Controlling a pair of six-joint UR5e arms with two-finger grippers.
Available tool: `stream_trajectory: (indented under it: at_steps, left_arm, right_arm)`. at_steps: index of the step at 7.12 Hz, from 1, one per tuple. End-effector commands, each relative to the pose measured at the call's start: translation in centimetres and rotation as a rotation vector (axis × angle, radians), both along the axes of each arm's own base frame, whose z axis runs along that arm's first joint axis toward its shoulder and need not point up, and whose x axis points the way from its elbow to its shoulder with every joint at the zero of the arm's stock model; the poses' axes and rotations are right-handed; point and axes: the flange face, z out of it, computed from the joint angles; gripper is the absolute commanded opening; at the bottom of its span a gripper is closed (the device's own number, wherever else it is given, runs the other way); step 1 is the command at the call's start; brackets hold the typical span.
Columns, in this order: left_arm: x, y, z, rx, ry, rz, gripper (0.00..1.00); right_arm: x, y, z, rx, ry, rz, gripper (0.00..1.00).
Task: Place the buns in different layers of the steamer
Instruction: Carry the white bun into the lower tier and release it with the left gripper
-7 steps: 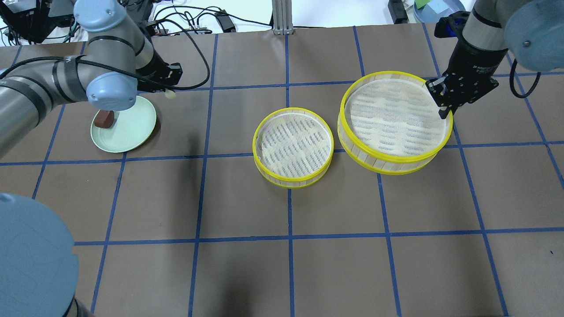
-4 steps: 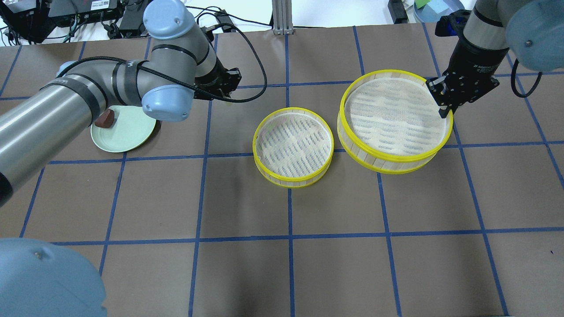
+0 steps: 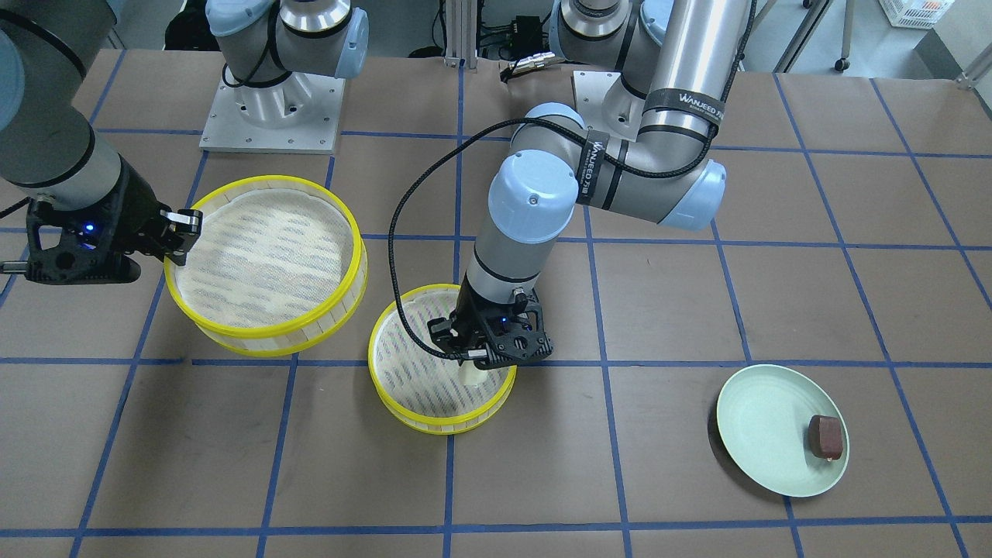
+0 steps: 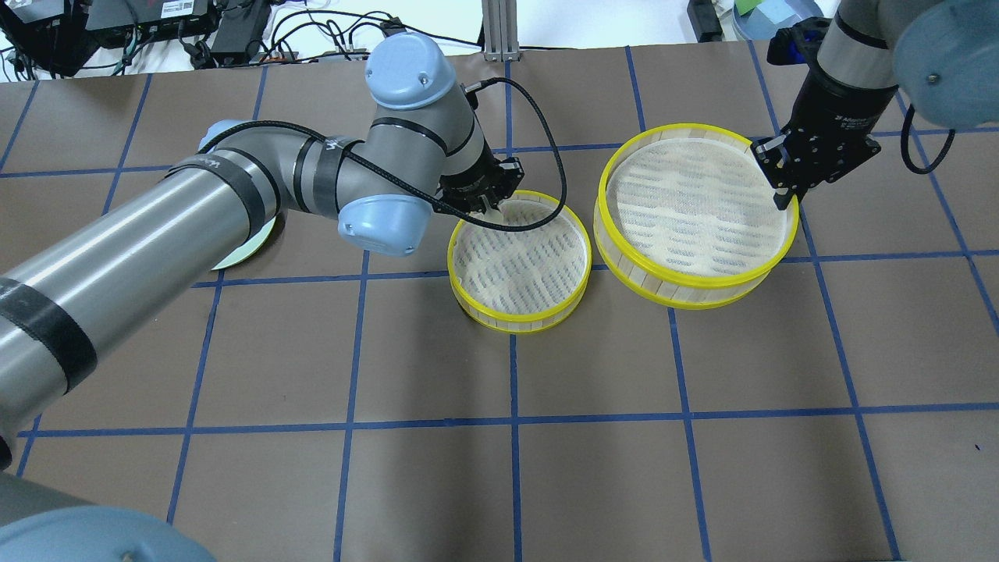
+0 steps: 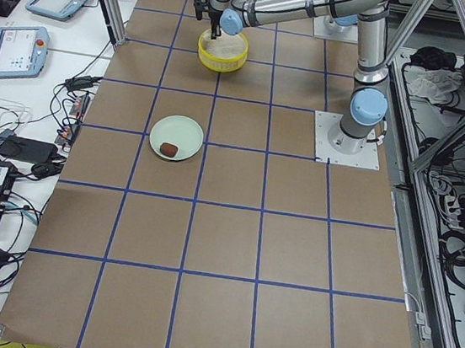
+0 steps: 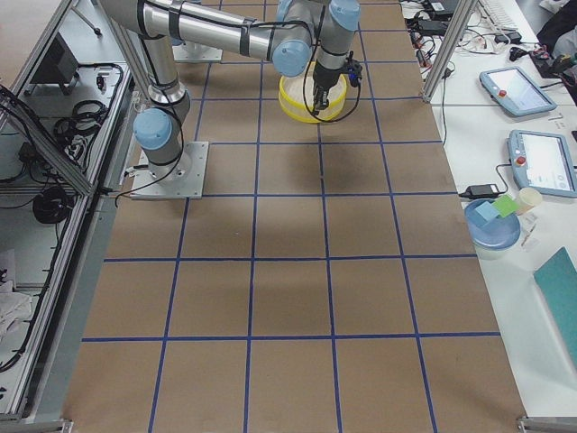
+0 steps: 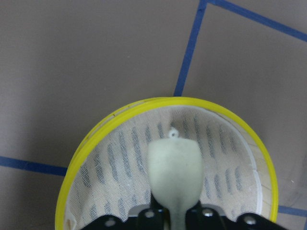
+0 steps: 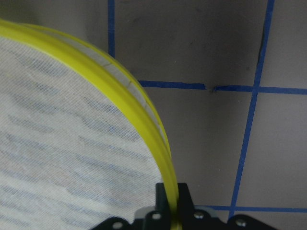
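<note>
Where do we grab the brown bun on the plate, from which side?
Pinch the brown bun across its narrow middle, coming straight down from above. It is oblong and lies flat near the rim of the shallow green plate, with nothing beside it, so a side approach would likely meet the plate's rim.

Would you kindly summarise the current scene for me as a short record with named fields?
Left hand: shut on the white bun, over the smaller tray
Right hand: shut on the rim of the larger tray
Brown bun: on the green plate, near its edge
Layout: trays side by side, not stacked
Progress: no bun released into a tray yet
</note>
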Motion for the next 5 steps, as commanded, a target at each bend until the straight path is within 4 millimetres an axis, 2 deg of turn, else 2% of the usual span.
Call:
stream_trajectory:
  at_steps: [1,3,5]
  left_arm:
    - [-1.17,1.07,0.16,0.021,0.037,-0.017,1.0]
    - [-0.98,1.37,0.15,0.052,0.027,-0.021,1.0]
    - [-0.94,1.49,0.96,0.039,0.03,-0.026,1.0]
  right_arm:
    - [0.15,0.02,-0.02,0.0,0.001,0.001,0.0]
    - [0.25,0.05,-0.03,0.002,0.0,-0.003,0.0]
    - [0.26,0.03,-0.02,0.0,-0.001,-0.004,0.0]
